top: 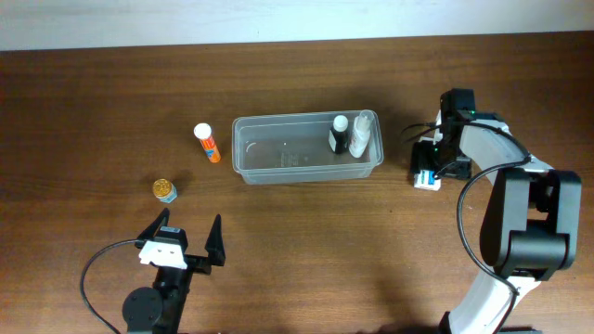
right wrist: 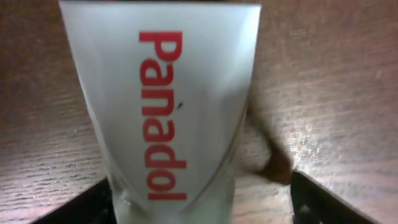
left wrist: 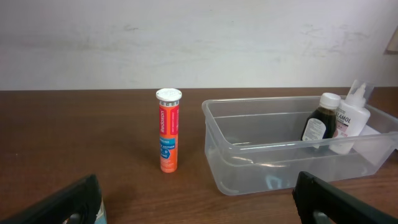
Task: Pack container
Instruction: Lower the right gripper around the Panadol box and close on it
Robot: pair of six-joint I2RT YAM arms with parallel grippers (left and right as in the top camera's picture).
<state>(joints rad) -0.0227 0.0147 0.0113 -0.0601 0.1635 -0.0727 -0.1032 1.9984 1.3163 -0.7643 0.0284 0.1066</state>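
- Overhead view: the right gripper (top: 429, 162) hangs low over a white Panadol box (top: 424, 179) lying on the wooden table (top: 93, 102).
- Right wrist view: the box is between the two fingers (right wrist: 323, 202). One finger is close against its side, while a strip of table shows beside the other. The jaws stand rather wide and are not clamped.
- The clear container (top: 278, 156) is near this gripper but apart from it. A dark bottle (top: 340, 135) and a white bottle (top: 365, 132) stand in the end nearest the gripper.
- The left gripper (top: 190, 223) is wide apart and holds nothing.
- Ahead of it are the container and, to the left, an upright orange tube (left wrist: 168, 130).
- A small gold-lidded jar (top: 164, 190) stands near its left finger.
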